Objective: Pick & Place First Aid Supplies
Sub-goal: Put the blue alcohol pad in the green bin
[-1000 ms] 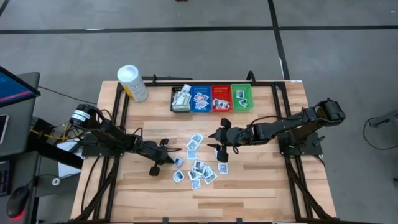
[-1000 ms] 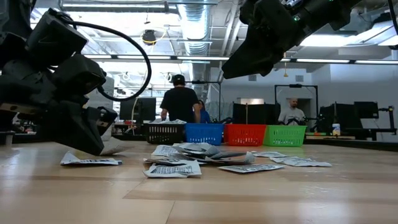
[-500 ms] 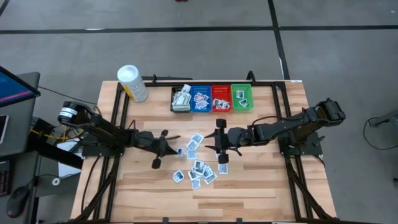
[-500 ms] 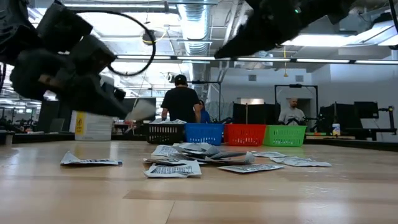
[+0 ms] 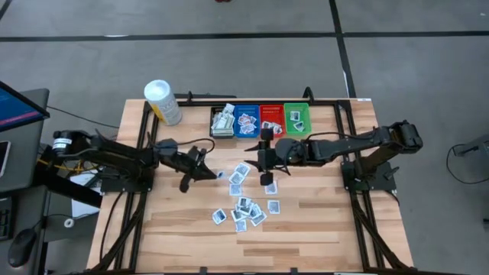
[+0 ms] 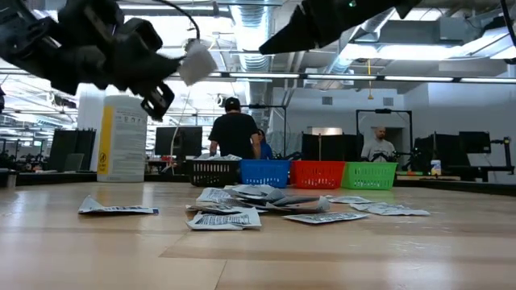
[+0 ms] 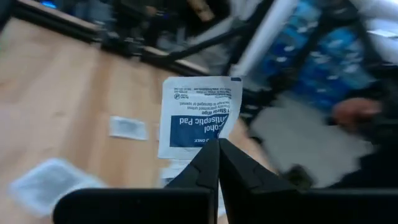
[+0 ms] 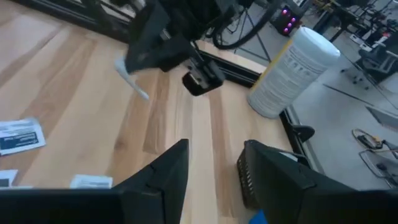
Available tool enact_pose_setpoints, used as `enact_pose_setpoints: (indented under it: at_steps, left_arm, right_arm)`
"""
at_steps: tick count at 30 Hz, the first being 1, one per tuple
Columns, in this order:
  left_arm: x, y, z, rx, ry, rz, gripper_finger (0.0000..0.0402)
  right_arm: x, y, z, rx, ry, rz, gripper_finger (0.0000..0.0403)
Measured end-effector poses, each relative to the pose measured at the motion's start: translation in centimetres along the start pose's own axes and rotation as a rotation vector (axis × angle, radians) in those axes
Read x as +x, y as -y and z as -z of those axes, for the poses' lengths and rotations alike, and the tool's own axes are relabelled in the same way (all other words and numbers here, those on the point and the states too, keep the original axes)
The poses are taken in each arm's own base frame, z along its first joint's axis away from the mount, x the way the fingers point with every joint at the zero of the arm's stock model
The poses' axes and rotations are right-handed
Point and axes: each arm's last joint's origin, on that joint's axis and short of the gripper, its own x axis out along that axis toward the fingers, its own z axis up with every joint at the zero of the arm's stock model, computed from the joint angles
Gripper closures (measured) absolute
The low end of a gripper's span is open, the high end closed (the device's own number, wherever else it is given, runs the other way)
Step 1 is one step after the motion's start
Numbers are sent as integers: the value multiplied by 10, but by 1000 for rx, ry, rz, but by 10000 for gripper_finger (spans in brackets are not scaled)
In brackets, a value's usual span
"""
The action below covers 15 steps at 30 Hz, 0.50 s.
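Two grippers hang above the wooden table (image 5: 321, 218): the left gripper (image 5: 208, 171) is raised clear of the boards with its fingers pinched tight on the edge of one antiseptic pad packet (image 7: 199, 116), by the left edge of the scattered packets. The right gripper (image 5: 265, 152) hovers just in front of the bins with its fingers (image 8: 160, 177) parted and nothing between them. Some of the first aid packets (image 5: 246, 200) lie loose in a scatter mid-table, while others sit in the bins.
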Motion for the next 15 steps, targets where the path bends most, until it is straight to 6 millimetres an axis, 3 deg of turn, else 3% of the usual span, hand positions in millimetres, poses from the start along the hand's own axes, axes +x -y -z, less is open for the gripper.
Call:
enact_pose_setpoints:
  at_steps: [8, 15]
  left_arm:
    - [10, 11, -26, -32, 17, 177, 397]
    - [18, 15, -49, 4, 68, 211, 395]
  right_arm:
    - [1, 2, -11, 63, 95, -113, 257]
    - [7, -4, -16, 86, 168, -116, 252]
